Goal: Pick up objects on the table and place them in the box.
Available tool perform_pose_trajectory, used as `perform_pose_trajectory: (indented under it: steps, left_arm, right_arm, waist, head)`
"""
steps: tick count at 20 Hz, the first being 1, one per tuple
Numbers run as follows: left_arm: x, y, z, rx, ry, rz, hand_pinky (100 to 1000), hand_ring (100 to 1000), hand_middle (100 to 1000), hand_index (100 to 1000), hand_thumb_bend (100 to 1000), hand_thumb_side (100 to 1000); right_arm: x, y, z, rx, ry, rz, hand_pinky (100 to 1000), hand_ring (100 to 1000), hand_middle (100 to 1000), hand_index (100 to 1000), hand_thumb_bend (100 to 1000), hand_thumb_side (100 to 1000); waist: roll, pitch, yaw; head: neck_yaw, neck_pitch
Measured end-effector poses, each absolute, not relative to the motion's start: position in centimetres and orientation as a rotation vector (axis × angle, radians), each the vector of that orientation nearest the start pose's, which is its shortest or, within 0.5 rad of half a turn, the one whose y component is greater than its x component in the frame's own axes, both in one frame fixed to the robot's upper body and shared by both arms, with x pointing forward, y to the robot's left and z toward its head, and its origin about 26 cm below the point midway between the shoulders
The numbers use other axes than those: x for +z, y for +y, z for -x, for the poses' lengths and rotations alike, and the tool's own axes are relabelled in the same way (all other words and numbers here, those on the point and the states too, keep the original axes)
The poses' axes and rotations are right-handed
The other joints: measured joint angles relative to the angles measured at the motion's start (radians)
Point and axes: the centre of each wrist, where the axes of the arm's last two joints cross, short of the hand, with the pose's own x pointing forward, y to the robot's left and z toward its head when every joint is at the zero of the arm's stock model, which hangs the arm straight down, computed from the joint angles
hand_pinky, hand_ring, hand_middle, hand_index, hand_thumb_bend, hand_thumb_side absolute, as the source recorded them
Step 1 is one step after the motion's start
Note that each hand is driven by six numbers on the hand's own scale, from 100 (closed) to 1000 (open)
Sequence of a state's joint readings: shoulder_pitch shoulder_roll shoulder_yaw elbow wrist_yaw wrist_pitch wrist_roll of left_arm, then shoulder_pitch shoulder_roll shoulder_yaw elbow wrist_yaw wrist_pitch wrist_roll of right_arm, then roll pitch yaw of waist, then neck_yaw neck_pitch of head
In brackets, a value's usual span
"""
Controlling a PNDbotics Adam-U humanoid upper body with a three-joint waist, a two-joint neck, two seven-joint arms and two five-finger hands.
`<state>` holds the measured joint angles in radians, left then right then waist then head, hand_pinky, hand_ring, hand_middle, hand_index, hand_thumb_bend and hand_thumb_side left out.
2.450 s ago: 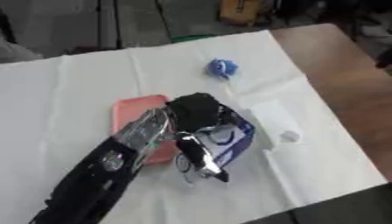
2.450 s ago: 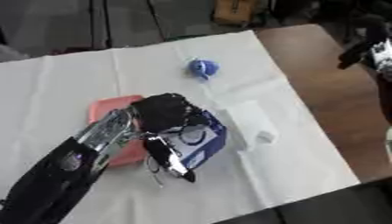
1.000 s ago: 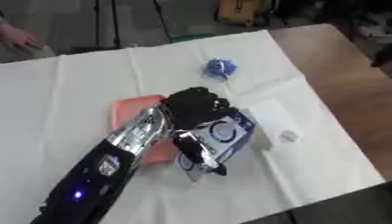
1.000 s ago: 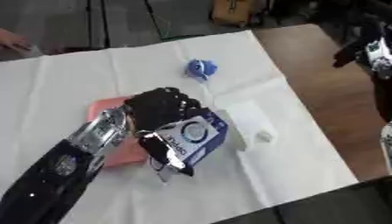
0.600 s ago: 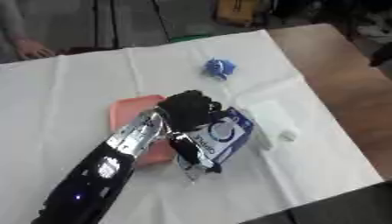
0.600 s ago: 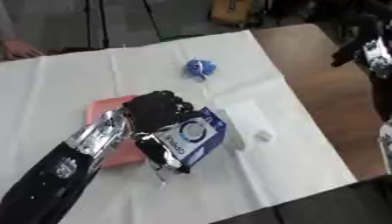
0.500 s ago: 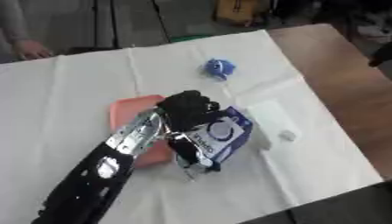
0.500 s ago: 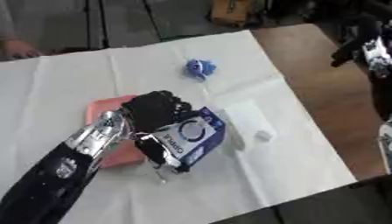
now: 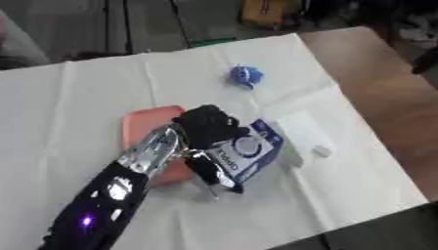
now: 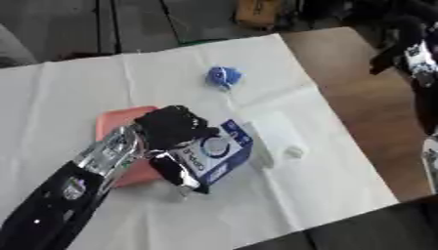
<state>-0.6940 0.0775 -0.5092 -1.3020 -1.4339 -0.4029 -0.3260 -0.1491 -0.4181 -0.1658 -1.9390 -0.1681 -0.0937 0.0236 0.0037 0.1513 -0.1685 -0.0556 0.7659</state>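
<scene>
White tablecloth [image 9: 77, 97] left open at far left, centre crowded by pink box [image 9: 145, 124], blue-and-white packet [image 9: 244, 151], left hand [image 9: 209, 132].

Left arm [image 9: 111, 190]: glossy black shell at the forearm, a small purple-blue light glowing low on it, then a silver metallic wrist section. Left robot hand [image 9: 208, 131]: matte black, bulky, with dark fingers showing pale shiny patches. Right robot hand [image 10: 409, 46], at the right edge: black with a white patch, blurred.
</scene>
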Motion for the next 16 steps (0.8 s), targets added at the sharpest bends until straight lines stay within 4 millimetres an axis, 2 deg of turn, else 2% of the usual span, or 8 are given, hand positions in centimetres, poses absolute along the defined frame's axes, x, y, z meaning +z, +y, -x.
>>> perform_pose_trajectory:
  steps: [1, 4, 5, 10, 13, 14, 16]
  left_arm:
    - [11.1, 6.3, -37.9, 2.548, 1.891, 0.94, 612, 533, 580, 895, 531, 608]
    - [10.8, 6.3, -38.0, 2.531, 1.982, 0.902, 612, 533, 580, 895, 531, 608]
    - [10.8, 6.2, -38.0, 2.526, 2.001, 0.895, 584, 499, 544, 870, 429, 242]
    - [10.6, 6.3, -38.0, 2.501, 2.099, 0.888, 571, 478, 525, 862, 300, 191]
    - [10.8, 7.1, -38.3, 2.496, 2.223, 0.905, 556, 447, 497, 853, 213, 169]
    - [11.2, 7.5, -38.5, 2.487, 2.281, 0.916, 556, 447, 497, 853, 213, 169]
    - [12.2, 8.4, -38.6, 2.459, 2.402, 0.94, 544, 431, 481, 852, 113, 227]
  right_arm:
    - [17.1, -33.4, -28.6, 0.247, -2.195, 0.222, 457, 497, 743, 925, 267, 639]
    - [17.1, -33.4, -28.6, 0.248, -2.195, 0.223, 457, 497, 743, 925, 267, 639]
    - [17.1, -33.4, -28.6, 0.248, -2.195, 0.223, 457, 497, 743, 924, 267, 639]
    - [17.1, -33.4, -28.6, 0.248, -2.195, 0.223, 457, 496, 743, 924, 266, 641]
    - [17.1, -33.5, -28.6, 0.247, -2.194, 0.223, 457, 496, 743, 924, 267, 641]
    - [17.1, -33.5, -28.6, 0.247, -2.194, 0.224, 457, 496, 743, 924, 267, 641]
    - [17.1, -33.5, -28.5, 0.246, -2.194, 0.225, 457, 496, 743, 924, 267, 641]
  waist:
    - [0.0, 0.0, 0.0]
    - [0.0, 0.0, -0.001]
    - [0.0, 0.0, -0.001]
    - [0.0, 0.0, -0.001]
    - [0.0, 0.0, 0.003]
    - [0.0, 0.0, 0.004]
    - [0.0, 0.0, 0.005]
  head:
    - [0.0, 0.0]
    - [0.0, 0.0]
    - [0.0, 0.0]
    - [-0.003, 0.0]
    - [-0.007, 0.0]
    - [-0.008, 0.0]
    - [-0.01, 0.0]
